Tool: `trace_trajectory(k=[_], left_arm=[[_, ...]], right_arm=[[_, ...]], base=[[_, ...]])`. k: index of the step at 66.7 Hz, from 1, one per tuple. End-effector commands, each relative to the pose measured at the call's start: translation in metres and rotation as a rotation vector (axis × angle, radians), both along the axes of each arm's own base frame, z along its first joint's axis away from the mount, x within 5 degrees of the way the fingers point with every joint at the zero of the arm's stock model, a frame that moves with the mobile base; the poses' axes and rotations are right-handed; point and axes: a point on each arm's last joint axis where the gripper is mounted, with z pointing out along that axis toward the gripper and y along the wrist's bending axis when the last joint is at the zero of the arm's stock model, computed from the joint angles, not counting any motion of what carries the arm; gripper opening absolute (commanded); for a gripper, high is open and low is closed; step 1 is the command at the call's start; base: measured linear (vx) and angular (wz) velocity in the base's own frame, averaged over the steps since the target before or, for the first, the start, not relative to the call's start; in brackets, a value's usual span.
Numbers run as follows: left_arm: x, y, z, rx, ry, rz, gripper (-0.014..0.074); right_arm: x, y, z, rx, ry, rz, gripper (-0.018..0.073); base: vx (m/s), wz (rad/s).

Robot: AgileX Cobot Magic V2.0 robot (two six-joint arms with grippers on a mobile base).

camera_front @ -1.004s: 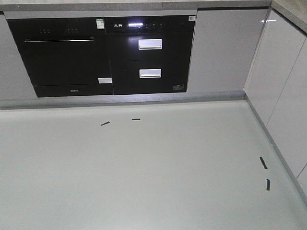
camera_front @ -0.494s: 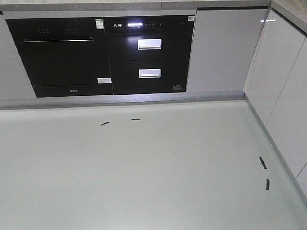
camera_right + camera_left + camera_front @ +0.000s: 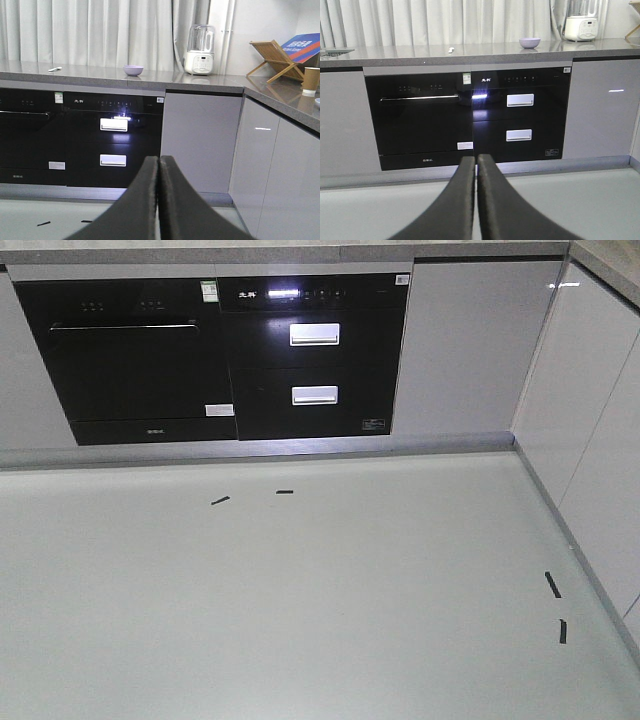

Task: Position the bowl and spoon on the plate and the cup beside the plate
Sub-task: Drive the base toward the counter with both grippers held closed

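The front view is showing only pale floor [image 3: 320,590] below the black oven [image 3: 130,360]; no task thing is appearing.

In the left wrist view, the left gripper [image 3: 475,159] is hanging pressed closed, empty. The bowl [image 3: 529,42] is sitting on the counter [image 3: 410,52] just left of the white blender [image 3: 580,22]. The spoon [image 3: 451,49] is lying further left.

In the right wrist view, the right gripper [image 3: 159,158] is likewise closed on nothing. The cup [image 3: 311,81] is standing well right of the blender. The plate is not showing clearly.

The bowl is probably light, stiff and smooth, so pinching its rim looks best. The paper cup is likely crushable, needing a gentle mid-wall hold.
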Motion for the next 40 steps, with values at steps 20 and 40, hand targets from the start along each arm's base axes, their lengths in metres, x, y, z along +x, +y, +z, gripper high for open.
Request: trace_trajectory(k=[20, 40], left_arm=[[0.0014, -0.0004, -0.0043, -0.009, -0.036, -0.005, -0.0006], [0.0014, -0.0004, -0.0043, -0.009, -0.036, -0.005, -0.0006]], right_arm=[[-0.0010, 0.0007, 0.0020, -0.009, -0.073, 0.008, -0.0005], [-0.0010, 0.0007, 0.0020, -0.009, -0.073, 0.008, -0.0005]], base=[[0.08, 0.02], [0.13, 0.01]])
